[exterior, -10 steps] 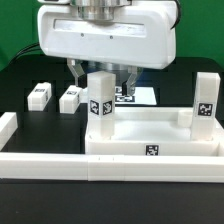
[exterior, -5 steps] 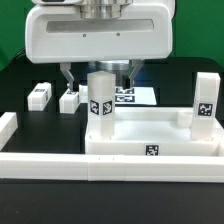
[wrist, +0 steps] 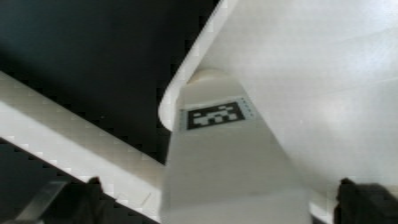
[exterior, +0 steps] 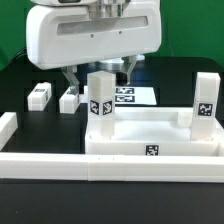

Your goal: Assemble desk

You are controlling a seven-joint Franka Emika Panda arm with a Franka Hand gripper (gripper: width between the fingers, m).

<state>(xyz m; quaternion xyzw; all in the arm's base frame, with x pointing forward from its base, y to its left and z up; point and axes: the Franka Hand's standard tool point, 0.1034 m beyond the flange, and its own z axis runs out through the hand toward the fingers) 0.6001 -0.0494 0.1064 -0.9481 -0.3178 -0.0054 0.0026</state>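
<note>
The white tray-like tabletop (exterior: 150, 135) lies at the front, with a small tag on its near edge. One white square leg (exterior: 100, 100) stands upright at its corner on the exterior view's left. A second leg (exterior: 204, 100) stands at the right corner. My gripper (exterior: 100, 76) is open, with its fingers on either side of the left leg's top and a gap to each. In the wrist view the tagged leg (wrist: 249, 170) fills the space between my gripper's (wrist: 222, 205) dark fingertips (wrist: 80, 200), and the tabletop (wrist: 329, 50) lies beyond it.
Two loose legs (exterior: 40, 95) (exterior: 69, 98) lie on the black table on the exterior view's left. The marker board (exterior: 132, 96) lies behind the standing leg. Long white border rails run along the front (exterior: 60, 165) and the left (exterior: 8, 125).
My gripper has shifted slightly toward the exterior view's left and stays open over the left leg. The legs and tabletop have not moved.
</note>
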